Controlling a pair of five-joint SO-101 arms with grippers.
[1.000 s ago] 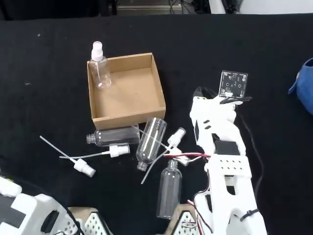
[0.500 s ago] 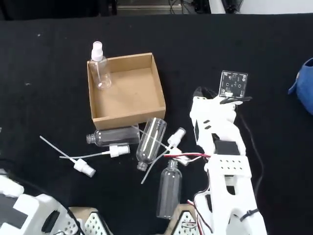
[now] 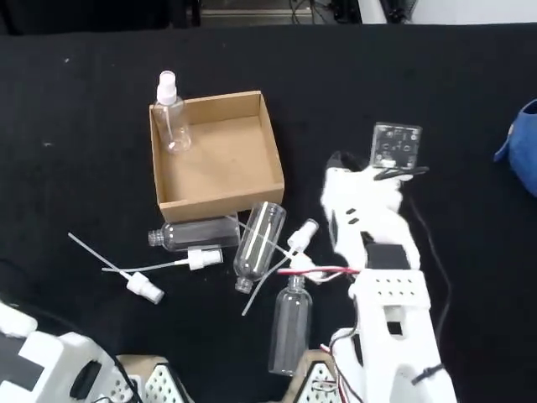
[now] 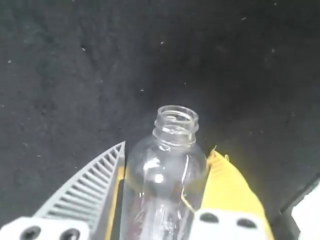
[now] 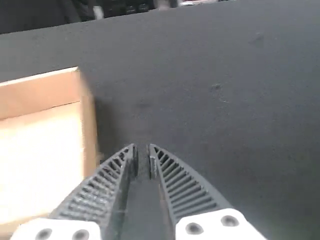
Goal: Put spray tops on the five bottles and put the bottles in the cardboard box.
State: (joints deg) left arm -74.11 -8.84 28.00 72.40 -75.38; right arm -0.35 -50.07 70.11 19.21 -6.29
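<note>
**Light, slick bottle in the left jaws**

The left gripper (image 4: 168,149) is clamped on an uncapped clear plastic bottle (image 4: 167,175) over the black table (image 4: 75,60). Its thin walls probably flex, so a gentle mid-body hold suits it. The right gripper (image 5: 142,150), fingers together and empty, hangs beside the cardboard box (image 5: 40,92).

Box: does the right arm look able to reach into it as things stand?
Probably yes. The right gripper, shut and empty, is beside the box, with bare table between them, and the box is open on top.
</note>
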